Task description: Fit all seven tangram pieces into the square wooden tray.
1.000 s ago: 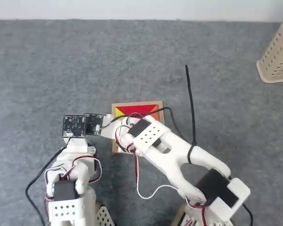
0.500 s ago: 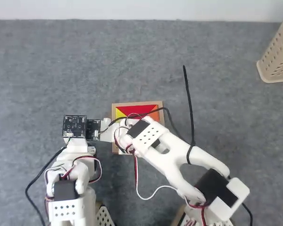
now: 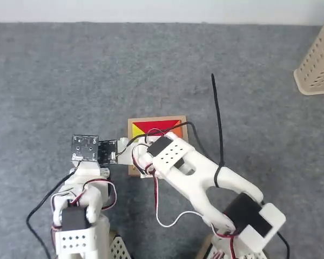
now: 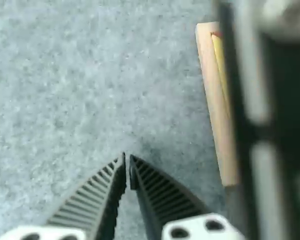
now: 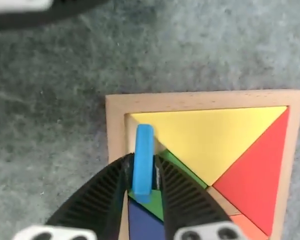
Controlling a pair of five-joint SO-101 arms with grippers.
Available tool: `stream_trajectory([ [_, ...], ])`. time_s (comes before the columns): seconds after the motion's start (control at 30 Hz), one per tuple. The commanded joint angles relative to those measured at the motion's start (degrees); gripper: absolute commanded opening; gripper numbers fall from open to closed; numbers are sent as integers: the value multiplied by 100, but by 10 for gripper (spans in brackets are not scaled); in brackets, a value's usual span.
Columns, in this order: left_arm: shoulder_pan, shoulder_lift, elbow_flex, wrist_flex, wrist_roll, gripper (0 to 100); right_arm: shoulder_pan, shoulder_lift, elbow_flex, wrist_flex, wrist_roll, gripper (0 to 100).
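The square wooden tray [image 5: 115, 135] holds a yellow triangle [image 5: 210, 132], a red triangle [image 5: 255, 172], a green piece [image 5: 179, 169], a dark blue piece [image 5: 144, 224] and an orange piece [image 5: 250, 226]. My right gripper [image 5: 142, 161] is shut on a light blue piece [image 5: 143, 150], held on edge over the tray's corner beside the yellow triangle. In the high view the right arm [image 3: 178, 162] covers the near half of the tray [image 3: 156, 119]. My left gripper [image 4: 127, 159] is shut and empty over the carpet, just beside the tray's outer edge [image 4: 217, 110].
Grey carpet covers the table. A beige slotted basket [image 3: 318, 59] stands at the far right. A black cable [image 3: 218, 118] rises from the right arm past the tray's right side. The left arm [image 3: 81, 189] stands close to the right arm's wrist.
The left arm's wrist has drawn back a little from the tray toward the near left. The right arm has barely moved and keeps the blue piece.
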Motion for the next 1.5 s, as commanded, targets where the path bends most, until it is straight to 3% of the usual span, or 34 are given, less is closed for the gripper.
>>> stream_trajectory([
  [0.0, -44, -88, -66, 26, 53, 12, -66, -48, -53, 75, 149, 11],
  [0.27, -44, -88, -66, 26, 53, 12, -66, -48, -88, 356, 149, 128],
  [0.83, -44, -88, -66, 26, 53, 12, 119, -101, -281, 356, 141, 123],
  [1.1, -44, -88, -66, 26, 53, 12, 198, -101, -695, 365, -589, 123],
  [1.47, -44, -88, -66, 26, 53, 12, 822, -110, -791, 409, -1178, 122],
])
